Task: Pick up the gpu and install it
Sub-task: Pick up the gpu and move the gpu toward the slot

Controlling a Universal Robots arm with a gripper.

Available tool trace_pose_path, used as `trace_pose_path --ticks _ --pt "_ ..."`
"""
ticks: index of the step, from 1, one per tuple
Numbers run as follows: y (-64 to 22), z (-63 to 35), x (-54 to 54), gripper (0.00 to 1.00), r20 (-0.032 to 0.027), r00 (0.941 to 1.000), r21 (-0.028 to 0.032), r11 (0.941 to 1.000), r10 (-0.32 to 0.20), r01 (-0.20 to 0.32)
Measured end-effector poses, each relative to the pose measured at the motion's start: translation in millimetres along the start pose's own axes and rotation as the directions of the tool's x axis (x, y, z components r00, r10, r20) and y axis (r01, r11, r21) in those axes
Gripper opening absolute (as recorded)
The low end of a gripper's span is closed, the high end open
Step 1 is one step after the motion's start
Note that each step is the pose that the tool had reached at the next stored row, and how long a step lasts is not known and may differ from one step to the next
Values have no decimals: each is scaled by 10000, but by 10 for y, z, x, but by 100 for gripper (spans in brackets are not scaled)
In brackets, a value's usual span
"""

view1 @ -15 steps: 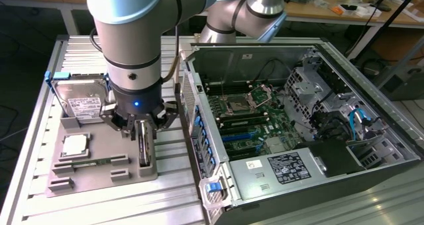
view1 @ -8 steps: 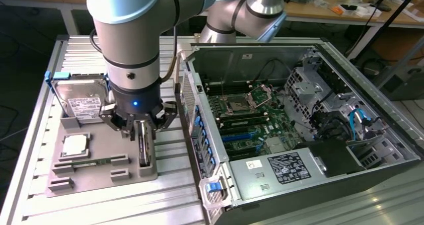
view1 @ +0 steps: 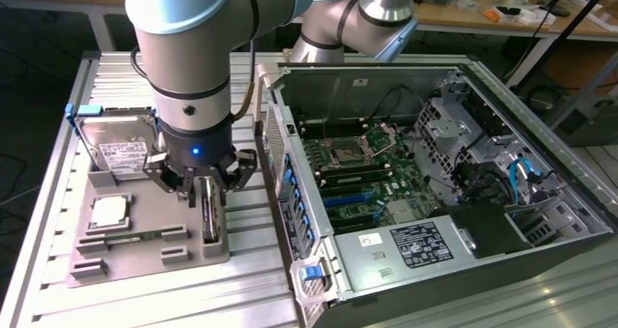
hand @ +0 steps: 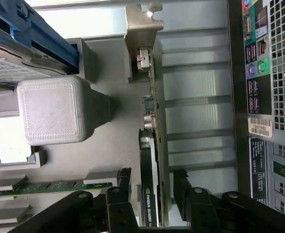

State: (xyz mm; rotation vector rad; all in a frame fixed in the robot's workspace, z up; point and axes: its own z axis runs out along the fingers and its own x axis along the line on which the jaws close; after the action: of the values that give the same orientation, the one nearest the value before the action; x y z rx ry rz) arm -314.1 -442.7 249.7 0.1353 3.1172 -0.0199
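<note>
The gripper (hand: 152, 178) stands half-open astride the edge-on gpu (hand: 148, 148) in its grey holder (view1: 145, 259), fingers (hand: 124, 180) just clear of the card.

White lettering "NVIDIA QUADRO" runs along gpu (hand: 149, 150) edge. White sticker (hand: 260, 127) on computer case (hand: 237, 73) rear: code starting "INGF", rest uncertain. Hard drive (view1: 118, 141) and power supply (view1: 386, 255) labels: print illegible.

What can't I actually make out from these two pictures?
- Exterior view: the gpu stands edge-on, so its faces are hidden, and the pincer covers part of it.
- Wrist view: the gpu's printed label is cut off by the gripper's body.
- Exterior view: the arm hides part of the hard drive.
</note>
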Motion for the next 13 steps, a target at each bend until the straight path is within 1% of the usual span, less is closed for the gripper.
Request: trace_pose_path --ticks 1,11,13 --pt "0 1 0 48 1 10000 18 10000 0 0" --pt "0 1 0 48 2 10000 18 10000 0 0" --pt "0 1 0 47 2 10000 18 10000 0 0"
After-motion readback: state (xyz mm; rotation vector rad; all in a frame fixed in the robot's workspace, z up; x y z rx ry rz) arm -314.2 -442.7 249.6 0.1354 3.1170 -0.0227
